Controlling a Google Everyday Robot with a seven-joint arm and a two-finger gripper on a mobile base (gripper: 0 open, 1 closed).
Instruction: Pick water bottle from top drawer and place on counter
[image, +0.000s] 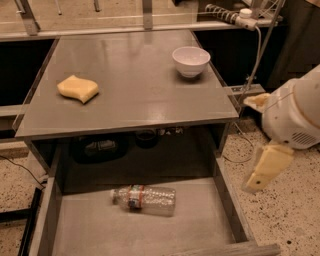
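The water bottle (145, 199), clear and ribbed with a banded label, lies on its side on the floor of the open top drawer (90, 232), cap pointing left. The counter (135, 97) sits above and behind the drawer. My gripper (267, 167), a cream part hanging from the white arm, is at the right, outside the drawer's right wall (227, 202), above the speckled floor. It is level with the drawer's back part and well to the right of the bottle, holding nothing that shows.
A yellow sponge (78, 89) lies on the counter's left and a white bowl (191, 60) at its back right. Dark objects (97, 148) sit in shadow under the counter. A power strip (235, 15) and cable hang at the back right.
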